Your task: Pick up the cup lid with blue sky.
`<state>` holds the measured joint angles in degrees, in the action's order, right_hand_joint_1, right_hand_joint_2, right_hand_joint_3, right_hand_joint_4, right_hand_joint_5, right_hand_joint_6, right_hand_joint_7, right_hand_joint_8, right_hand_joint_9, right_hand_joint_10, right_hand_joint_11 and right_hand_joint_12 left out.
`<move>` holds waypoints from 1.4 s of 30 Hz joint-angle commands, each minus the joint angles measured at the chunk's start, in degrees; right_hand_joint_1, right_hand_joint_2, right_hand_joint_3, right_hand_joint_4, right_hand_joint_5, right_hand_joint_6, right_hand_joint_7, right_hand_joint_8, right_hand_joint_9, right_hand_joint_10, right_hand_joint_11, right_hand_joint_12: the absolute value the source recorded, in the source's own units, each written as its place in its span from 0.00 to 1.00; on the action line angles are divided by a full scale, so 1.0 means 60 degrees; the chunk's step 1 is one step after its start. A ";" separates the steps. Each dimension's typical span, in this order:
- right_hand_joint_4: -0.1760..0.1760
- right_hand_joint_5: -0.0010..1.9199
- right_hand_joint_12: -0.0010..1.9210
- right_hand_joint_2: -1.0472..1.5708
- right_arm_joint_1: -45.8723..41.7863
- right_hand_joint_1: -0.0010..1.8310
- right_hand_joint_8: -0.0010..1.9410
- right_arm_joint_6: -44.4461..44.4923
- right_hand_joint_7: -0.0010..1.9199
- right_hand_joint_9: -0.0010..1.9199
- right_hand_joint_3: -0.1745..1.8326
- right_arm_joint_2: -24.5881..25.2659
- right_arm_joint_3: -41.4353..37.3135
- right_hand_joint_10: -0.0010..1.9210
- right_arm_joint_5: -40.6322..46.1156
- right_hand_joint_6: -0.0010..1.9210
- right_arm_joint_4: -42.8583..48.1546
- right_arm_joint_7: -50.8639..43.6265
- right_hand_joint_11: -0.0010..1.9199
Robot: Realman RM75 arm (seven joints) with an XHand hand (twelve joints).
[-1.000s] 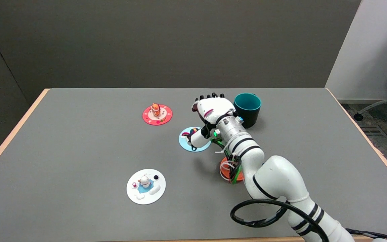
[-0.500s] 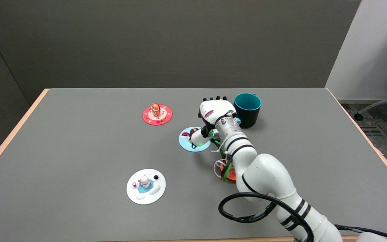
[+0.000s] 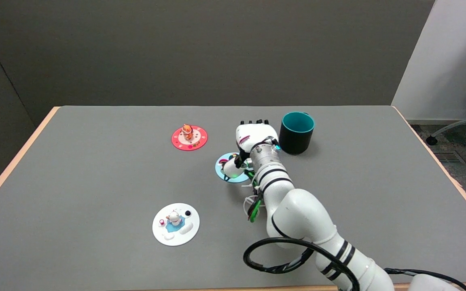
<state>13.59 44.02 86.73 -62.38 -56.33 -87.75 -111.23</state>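
A: From my console, sweeping left to right. Far out to the hand's left and nearer me, a white lid [image 3: 176,224] lies flat on the counter [image 3: 95,169], small figure and a blue patch on top.

B: And the red one?

A: The red lid [image 3: 189,138] lies flat, off to the hand's left and about level with its knuckles, with an orange figure standing on it. Well apart from the hand.

B: The task item?

A: The sky-blue lid [image 3: 230,168] lies flat on the counter directly beneath the right hand [image 3: 253,139], on its left, near-side edge. Only the lid's left part and near rim show; the rest is covered by the thumb and wrist.

B: Is the hand holding it?

A: The hand hangs palm down, dark fingertips [image 3: 254,121] pointing away from me, toward the far edge. The white thumb is curled down over the lid, tip low by the little dark figure on it. I can't tell whether anything is pinched, nor whether the lid has left the counter; the contact is hidden.

B: Further right?

A: A teal cup [image 3: 296,132] stands upright just beside the hand's right side, mouth up. Whether they touch I can't tell.

B: The arm?

A: White forearm [image 3: 273,182] runs back toward my lower right, black cable looped beside it.
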 commanded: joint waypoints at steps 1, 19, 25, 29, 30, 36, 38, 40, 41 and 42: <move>0.09 0.38 0.16 0.59 0.0238 0.44 0.11 0.0815 0.42 0.33 0.52 0.0539 0.0725 0.12 -0.0633 0.11 0.0460 0.0374 0.19; 0.06 0.39 0.14 0.62 0.0507 0.45 0.13 0.0749 0.43 0.32 0.49 0.0301 0.0692 0.12 -0.0553 0.13 0.1036 0.0613 0.20; 0.06 0.39 0.14 0.62 0.0514 0.45 0.13 0.0696 0.43 0.32 0.48 0.0200 0.0625 0.12 -0.0553 0.13 0.1194 0.0959 0.20; 0.07 0.39 0.14 0.63 0.0519 0.45 0.13 0.0582 0.42 0.32 0.48 0.0146 0.0612 0.12 -0.0540 0.13 0.1281 0.1040 0.20; 0.08 0.39 0.14 0.62 0.0519 0.46 0.13 0.0576 0.43 0.32 0.50 0.0133 0.0612 0.12 -0.0534 0.13 0.1300 0.1040 0.20; 0.09 0.40 0.15 0.61 0.0510 0.46 0.13 0.0541 0.43 0.32 0.51 0.0105 0.0671 0.12 -0.0427 0.13 0.1439 0.1217 0.20; 0.09 0.40 0.15 0.62 0.0519 0.46 0.13 0.0576 0.43 0.32 0.51 0.0126 0.0619 0.12 -0.0513 0.13 0.1400 0.1173 0.20; 0.09 0.40 0.15 0.62 0.0506 0.46 0.13 0.0576 0.43 0.32 0.51 0.0113 0.0625 0.11 -0.0513 0.13 0.1374 0.1173 0.20; 0.09 0.41 0.15 0.62 0.0500 0.46 0.14 0.0576 0.43 0.33 0.51 0.0107 0.0625 0.11 -0.0513 0.13 0.1355 0.1173 0.20; 0.10 0.41 0.15 0.63 0.0493 0.46 0.15 0.0576 0.43 0.33 0.50 0.0100 0.0625 0.12 -0.0513 0.14 0.1341 0.1173 0.21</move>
<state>16.48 47.80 87.93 -58.58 -59.54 -80.54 -105.67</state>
